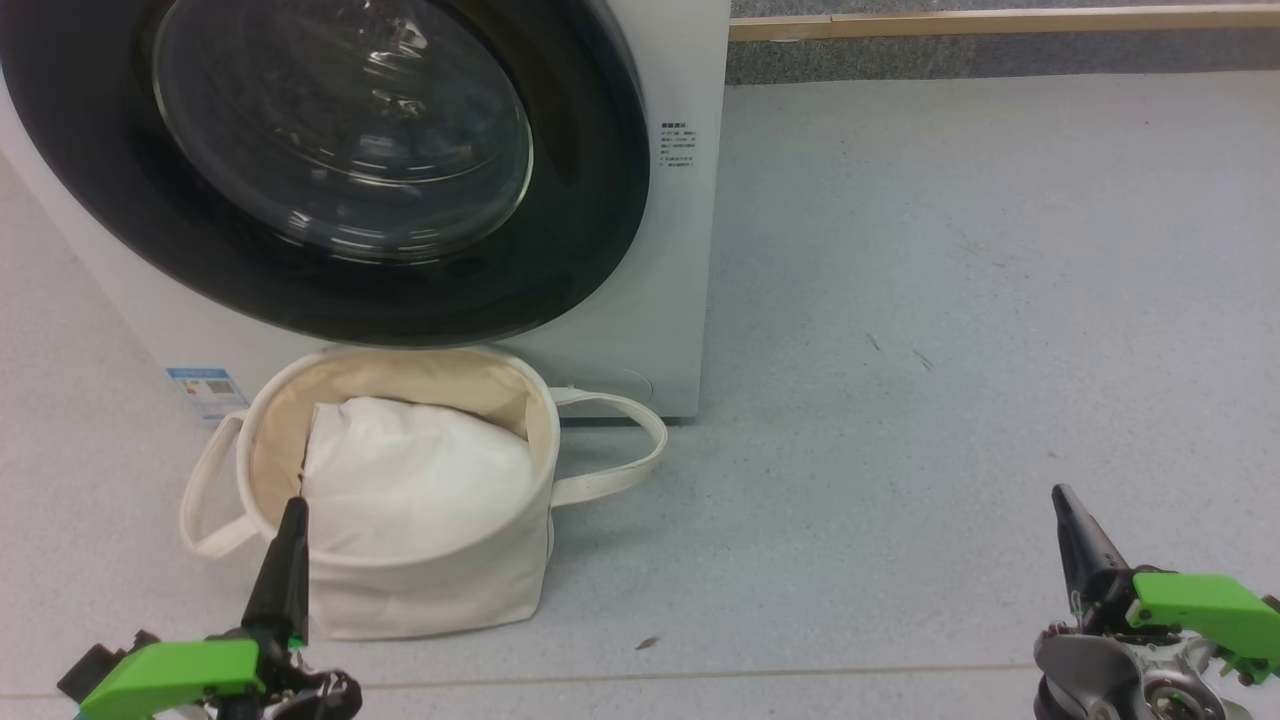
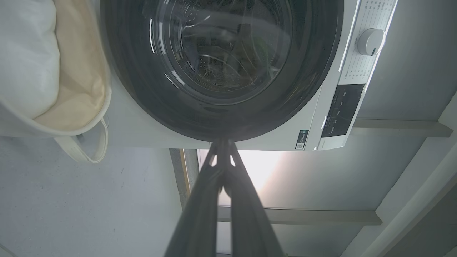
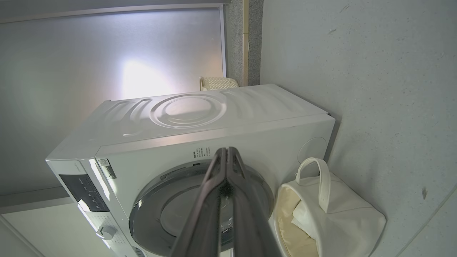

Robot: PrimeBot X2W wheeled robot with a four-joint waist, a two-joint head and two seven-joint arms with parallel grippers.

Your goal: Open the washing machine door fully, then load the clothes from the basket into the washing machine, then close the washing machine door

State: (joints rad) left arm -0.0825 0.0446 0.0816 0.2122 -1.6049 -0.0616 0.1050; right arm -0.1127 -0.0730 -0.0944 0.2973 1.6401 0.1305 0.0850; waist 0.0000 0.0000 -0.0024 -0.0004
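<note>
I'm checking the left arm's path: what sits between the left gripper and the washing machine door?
In the head view, the basket, holding a white bundle, stands between the left gripper and the washing machine door.

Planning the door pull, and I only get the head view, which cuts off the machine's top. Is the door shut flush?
Observer: The right wrist view shows the washing machine door standing slightly ajar, with a gap along its visible rim.
Operator: Are my fingers together?
Observer: Yes. In their wrist views the left gripper and right gripper each have fingertips touching.
Operator: Where are the controls?
Observer: A white dial and dark panel sit on the machine's top strip, above the door.
</note>
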